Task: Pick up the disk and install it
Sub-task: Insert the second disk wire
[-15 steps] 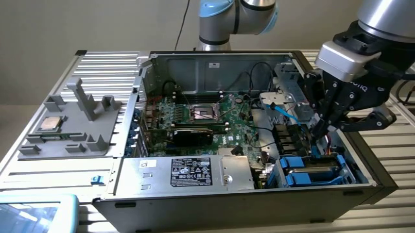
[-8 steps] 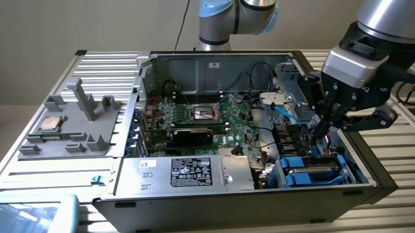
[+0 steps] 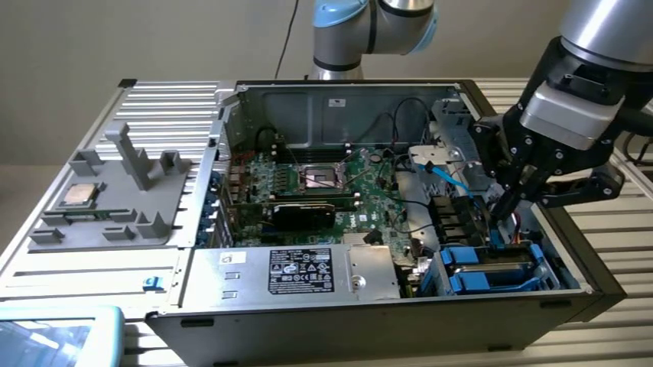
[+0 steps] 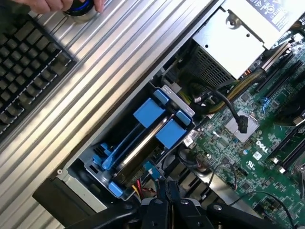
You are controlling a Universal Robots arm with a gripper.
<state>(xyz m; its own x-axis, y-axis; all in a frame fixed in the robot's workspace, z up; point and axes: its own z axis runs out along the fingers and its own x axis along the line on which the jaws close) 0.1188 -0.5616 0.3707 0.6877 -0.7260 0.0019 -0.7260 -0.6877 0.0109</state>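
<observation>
- Tablet (image 3: 46, 336) corner, pale blue, sits at the exterior view's far left and low, on the ribbed metal table (image 3: 612, 252).
- Grey plastic fixture tray (image 3: 112, 195) comes next, lying on the ribbed metal table, with a small square silver CPU chip (image 3: 79, 195) resting in it, well apart from the work.
- Open computer case (image 3: 388, 317) takes the middle: green motherboard (image 3: 337, 183) with an empty CPU socket (image 3: 321, 177), a black expansion card below it, and the silver power supply (image 3: 306, 271) with its black label along the front wall.
- Drive bay lies toward the exterior view's right, at the case's front corner. The disk (image 3: 500, 269) lies seated in it, its bright blue carrier frame (image 4: 155, 119) level with the bay walls and its silver edge showing between the blue tabs in the wrist view.
- Gripper (image 3: 510, 200), on the Universal Robots arm at the far right, hangs just above the rear end of the bay, near the red and yellow cabling. Its jaws are pressed together on nothing; the tips point down at the bay without holding the disk.
- Progress, as a judgement: the disk looks picked and placed already, resting in its slot and released. Whether it is fully latched or its cable is connected cannot be told from these views.
- Hand (image 4: 52, 5) of a person rests on a small round object at the table's edge, beside a black keyboard (image 4: 24, 62) in the wrist view.
</observation>
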